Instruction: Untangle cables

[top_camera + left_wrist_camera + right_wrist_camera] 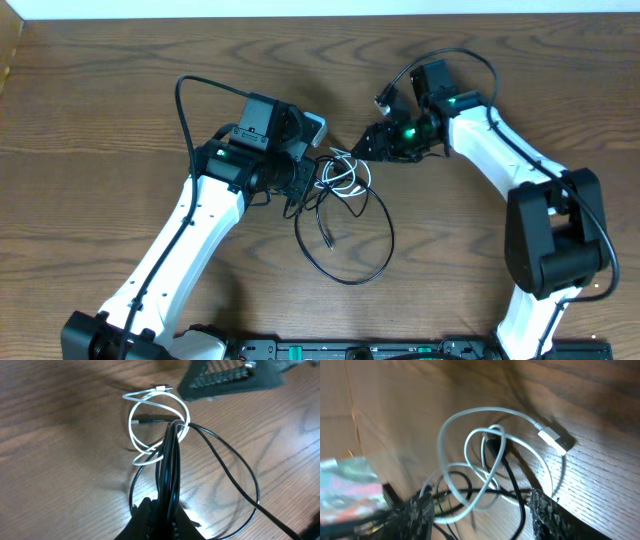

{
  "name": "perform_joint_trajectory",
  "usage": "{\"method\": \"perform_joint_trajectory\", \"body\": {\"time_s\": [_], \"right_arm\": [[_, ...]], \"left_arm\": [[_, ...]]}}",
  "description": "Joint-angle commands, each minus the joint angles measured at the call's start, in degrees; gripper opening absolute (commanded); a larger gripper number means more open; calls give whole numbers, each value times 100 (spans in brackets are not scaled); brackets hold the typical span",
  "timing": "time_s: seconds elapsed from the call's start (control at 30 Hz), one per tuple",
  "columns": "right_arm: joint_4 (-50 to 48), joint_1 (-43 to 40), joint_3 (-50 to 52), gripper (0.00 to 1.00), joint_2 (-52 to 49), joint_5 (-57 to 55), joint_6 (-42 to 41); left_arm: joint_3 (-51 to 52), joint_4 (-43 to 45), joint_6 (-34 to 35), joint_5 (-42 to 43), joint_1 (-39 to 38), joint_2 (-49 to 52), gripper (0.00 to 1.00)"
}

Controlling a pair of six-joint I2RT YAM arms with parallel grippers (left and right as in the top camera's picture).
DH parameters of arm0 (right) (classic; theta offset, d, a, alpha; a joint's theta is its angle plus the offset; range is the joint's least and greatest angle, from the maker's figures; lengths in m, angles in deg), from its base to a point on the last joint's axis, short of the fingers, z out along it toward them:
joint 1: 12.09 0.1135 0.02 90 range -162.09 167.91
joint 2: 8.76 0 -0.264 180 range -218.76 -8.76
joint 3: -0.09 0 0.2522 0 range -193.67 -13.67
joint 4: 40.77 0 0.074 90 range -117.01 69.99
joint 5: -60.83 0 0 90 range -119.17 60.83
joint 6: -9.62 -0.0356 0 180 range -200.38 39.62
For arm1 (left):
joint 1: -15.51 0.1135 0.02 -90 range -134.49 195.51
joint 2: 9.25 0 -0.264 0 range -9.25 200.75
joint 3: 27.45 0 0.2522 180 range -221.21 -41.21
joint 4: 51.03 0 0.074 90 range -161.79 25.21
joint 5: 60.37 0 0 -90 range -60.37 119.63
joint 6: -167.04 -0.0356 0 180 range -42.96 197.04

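The white cable point(347, 174) lies in small overlapping loops at mid-bench, its pale plug point(551, 440) flat on the wood. The black cable point(352, 262) threads through those loops, then swings out in one wide ring toward the near edge, a free end point(328, 240) inside the ring. The left claw point(162, 510) is pinched tight on gathered black strands. The right claw point(480, 510) stands apart, straddling the tangle and gripping nothing. The bench point(100, 120) is brown woodgrain.

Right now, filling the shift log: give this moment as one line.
left tool: shut on black cable | right tool: open, straddling white cable | cables: tangled
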Motion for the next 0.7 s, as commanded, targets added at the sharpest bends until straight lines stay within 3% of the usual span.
{"method": "perform_joint_trajectory", "body": {"time_s": [0.0, 0.13, 0.37, 0.47, 0.57, 0.67], "right_arm": [[-153, 149, 2, 57, -166, 4, -1239], [-245, 216, 2, 56, -184, 9, -1681], [-566, 627, 2, 46, -437, 2, -2120], [-789, 745, 2, 30, -608, -2, -2168], [-890, 737, 0, 4, -671, -267, -2164], [-885, 566, 0, 1, -608, -426, -1937]], "left_arm": [[-35, -61, -498, -101, 4, -33, 7], [-35, -144, -885, -109, 4, -31, 6], [-35, -146, -903, -358, 4, -31, 8], [-35, -149, -903, -358, 4, -31, 7], [-35, -149, -903, -361, 4, -31, 8], [-35, -146, -901, -437, 4, -31, 7]]}}
